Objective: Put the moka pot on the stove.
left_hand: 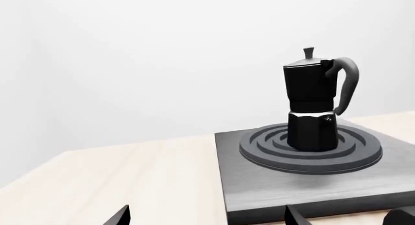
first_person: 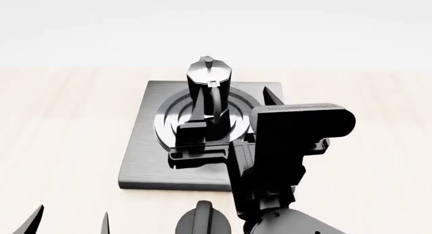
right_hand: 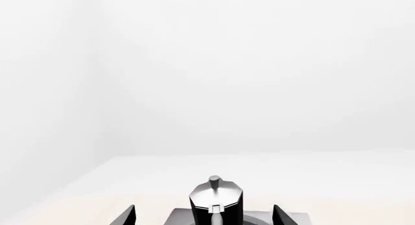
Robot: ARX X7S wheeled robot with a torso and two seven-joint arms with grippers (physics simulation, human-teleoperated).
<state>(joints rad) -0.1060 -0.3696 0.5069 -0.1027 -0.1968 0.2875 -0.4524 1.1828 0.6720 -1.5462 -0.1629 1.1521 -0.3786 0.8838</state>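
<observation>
No text, label, brand or number can be read on anything here

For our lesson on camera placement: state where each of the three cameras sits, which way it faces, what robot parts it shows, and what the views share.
Head view: high on the robot, looking forward and down at the stove; the right gripper with its arm, and the left gripper tips, show.
Left wrist view: low beside the stove, looking across at the moka pot; only dark gripper tips show.
Right wrist view: above and behind the pot's handle, facing the wall; fingertips show.
Shared: all see the pot upright on the burner.
</observation>
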